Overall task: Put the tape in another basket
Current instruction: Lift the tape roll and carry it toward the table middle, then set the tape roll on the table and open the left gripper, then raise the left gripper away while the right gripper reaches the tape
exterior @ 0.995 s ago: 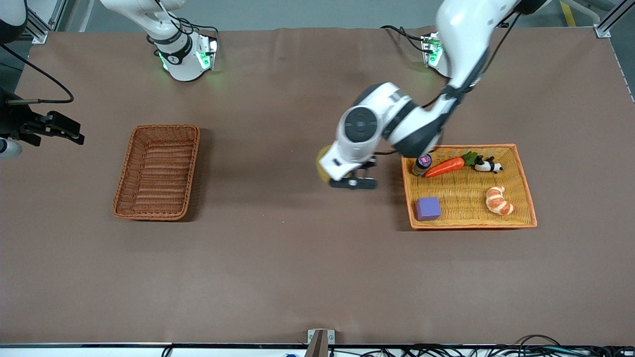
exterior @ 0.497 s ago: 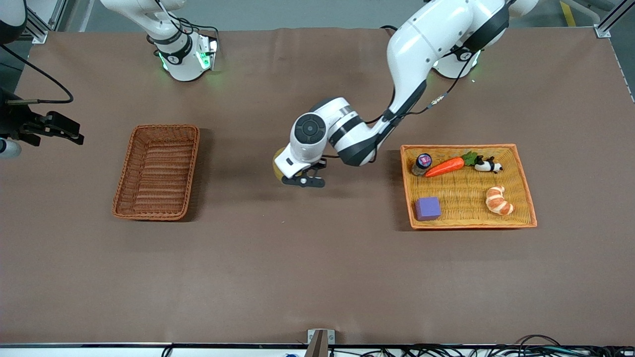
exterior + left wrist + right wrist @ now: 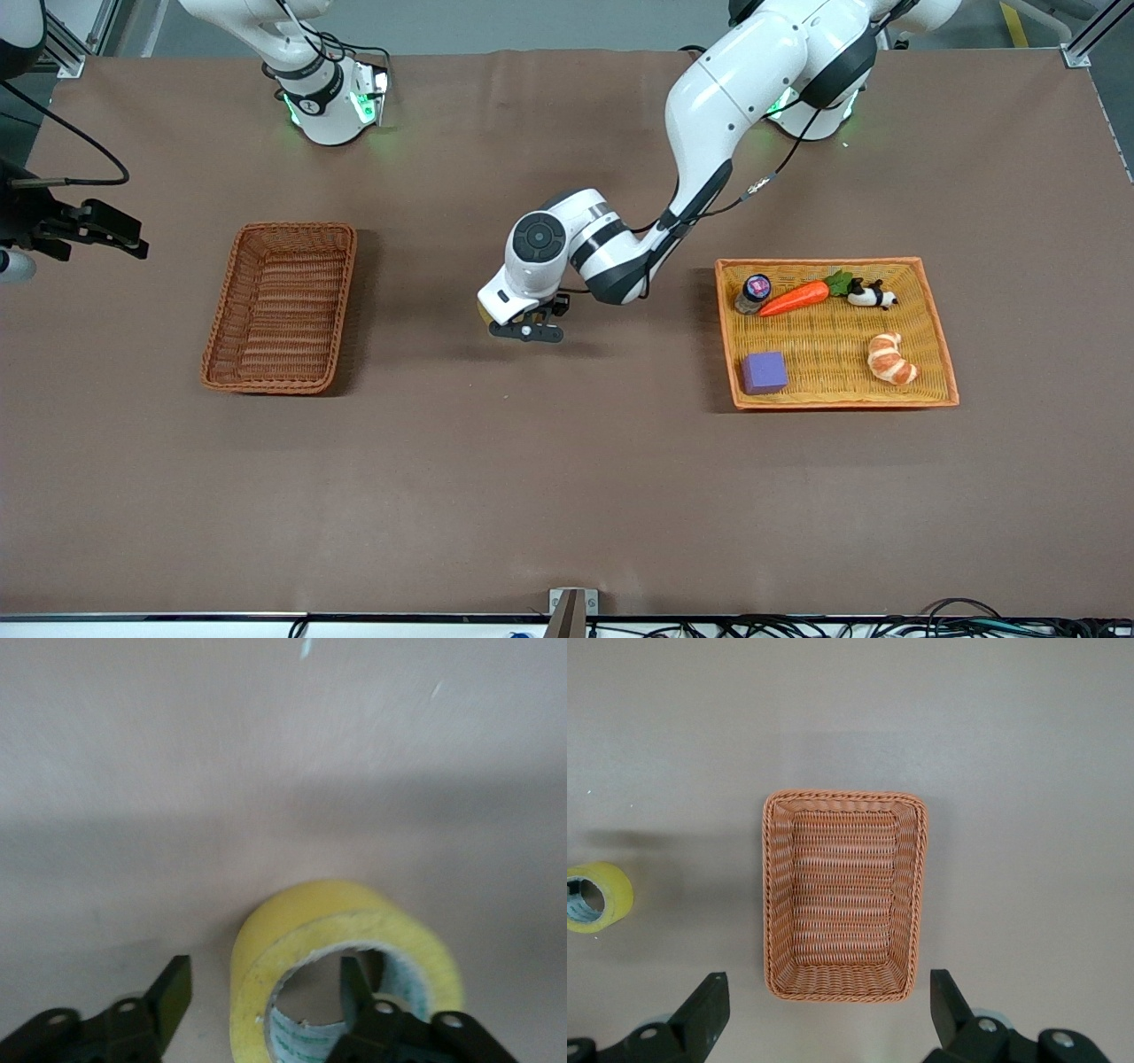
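The tape (image 3: 310, 912), a yellowish roll with a grey core, is at mid-table between the two baskets. It is mostly hidden under my left hand in the front view (image 3: 485, 312) and lies apart from the basket in the right wrist view (image 3: 602, 890). My left gripper (image 3: 527, 332) is open and straddles the roll's wall (image 3: 261, 988). One finger is inside the ring and the other stands clear outside it. The reddish-brown basket (image 3: 352, 266) is empty at the right arm's end. My right gripper (image 3: 828, 992) hangs open high over that basket (image 3: 772, 895).
The wider orange-yellow basket (image 3: 837, 263) at the left arm's end holds a purple cube (image 3: 764, 372), a croissant (image 3: 890, 358), a carrot (image 3: 795, 299), a panda toy (image 3: 873, 295) and a small bottle (image 3: 753, 292). Brown cloth covers the table.
My left arm has carried the tape from beside the orange-yellow basket toward the reddish-brown basket, slowing and dropping lower at mid-table. The right arm has not moved.
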`<action>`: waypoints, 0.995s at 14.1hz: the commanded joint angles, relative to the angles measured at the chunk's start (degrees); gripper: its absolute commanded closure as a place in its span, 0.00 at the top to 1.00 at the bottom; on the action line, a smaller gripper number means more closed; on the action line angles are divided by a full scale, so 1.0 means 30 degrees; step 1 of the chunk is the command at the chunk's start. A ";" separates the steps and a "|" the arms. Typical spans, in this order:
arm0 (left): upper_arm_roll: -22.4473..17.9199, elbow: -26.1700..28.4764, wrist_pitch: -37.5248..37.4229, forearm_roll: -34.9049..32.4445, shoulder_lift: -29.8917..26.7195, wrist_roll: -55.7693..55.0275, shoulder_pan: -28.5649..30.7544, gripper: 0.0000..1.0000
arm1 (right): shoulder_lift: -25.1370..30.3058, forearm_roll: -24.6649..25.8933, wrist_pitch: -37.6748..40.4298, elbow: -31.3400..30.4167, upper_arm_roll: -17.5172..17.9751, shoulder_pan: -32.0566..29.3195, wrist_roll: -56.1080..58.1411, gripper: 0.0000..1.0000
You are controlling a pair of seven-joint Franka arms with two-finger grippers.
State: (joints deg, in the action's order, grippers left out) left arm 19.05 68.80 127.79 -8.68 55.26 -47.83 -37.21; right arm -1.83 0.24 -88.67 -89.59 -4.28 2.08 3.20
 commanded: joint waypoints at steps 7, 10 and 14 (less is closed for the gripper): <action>0.0035 0.4156 -0.5800 -0.0123 -0.8974 0.1111 0.4806 1.00 | 0.0521 -0.0050 -0.0238 -0.0575 0.0431 -0.0167 0.0223 1.00; 0.0822 0.6971 -0.5829 0.0722 -1.2022 0.3947 0.7733 1.00 | 0.0463 -0.0050 -0.0181 -0.0721 0.0431 0.0680 0.0106 1.00; -0.0394 0.9902 -0.5888 0.2074 -1.6123 0.9748 0.9619 1.00 | -0.0412 -0.0254 -0.1584 -0.1832 0.0431 0.2788 -0.0217 1.00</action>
State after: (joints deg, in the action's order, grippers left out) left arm 20.38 90.44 109.28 -4.04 15.64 -24.95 -9.63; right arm -2.17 0.16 -90.90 -92.28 -2.83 7.97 3.08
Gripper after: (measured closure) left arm 0.000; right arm 0.000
